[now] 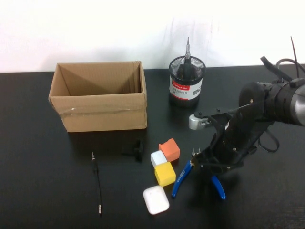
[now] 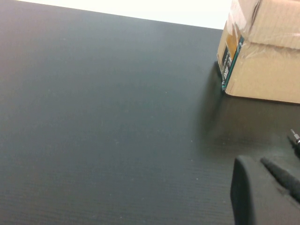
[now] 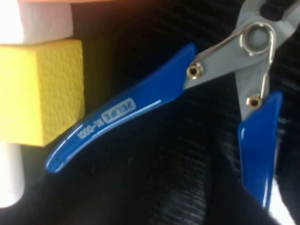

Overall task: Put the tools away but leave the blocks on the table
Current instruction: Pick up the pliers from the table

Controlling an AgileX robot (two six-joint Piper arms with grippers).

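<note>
Nearest the camera, a white case (image 1: 156,199) is lying on the table (image 1: 47,191). Blue-handled pliers (image 1: 181,178) are resting at its two o'clock, beside the yellow block (image 1: 165,173); the right gripper (image 1: 209,164) is hovering over them, jaws parted, grasping nothing. The left gripper (image 2: 262,194) is sitting clenched near the cardboard box (image 2: 262,51).

The black table (image 1: 43,191) carries a cardboard box (image 1: 102,112), mesh cup (image 1: 187,83), blocks (image 1: 165,173), pliers (image 1: 182,177), thin driver (image 1: 97,181).
</note>
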